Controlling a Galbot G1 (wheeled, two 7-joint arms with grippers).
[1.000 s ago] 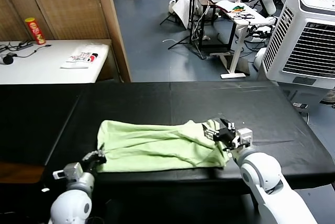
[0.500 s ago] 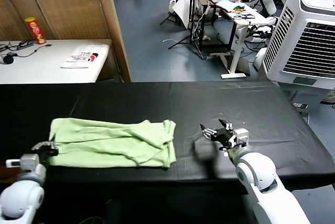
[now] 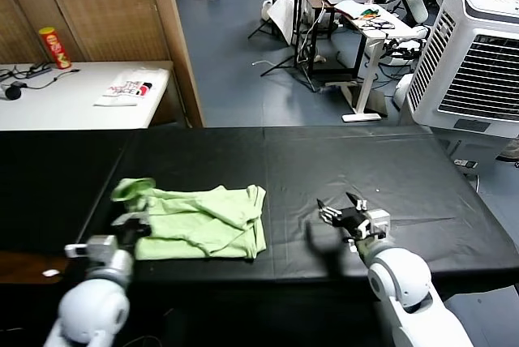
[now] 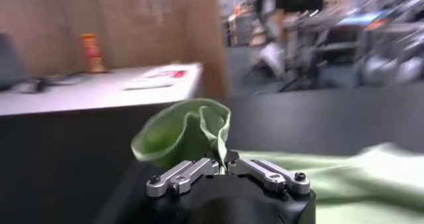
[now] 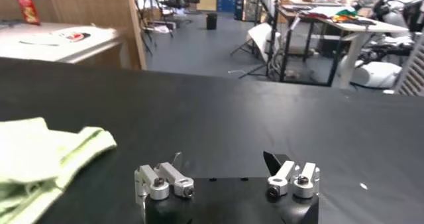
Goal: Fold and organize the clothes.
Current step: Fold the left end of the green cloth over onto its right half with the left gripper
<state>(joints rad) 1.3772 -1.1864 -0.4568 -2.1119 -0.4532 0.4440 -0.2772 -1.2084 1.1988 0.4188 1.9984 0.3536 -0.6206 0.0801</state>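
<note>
While pinching the shirt (image 3: 199,221) edge at lower left, left fingers (image 3: 132,224) clamped, long axis running rightward across the desk (image 3: 340,160) toward idle, spread right fingers (image 3: 340,213).

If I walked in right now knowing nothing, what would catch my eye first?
Probably the pale green shirt, bunched on the left half of the black table. The left gripper pinches its lifted edge, which curls up. The right gripper hovers open and empty over bare table, apart from the cloth.
</note>
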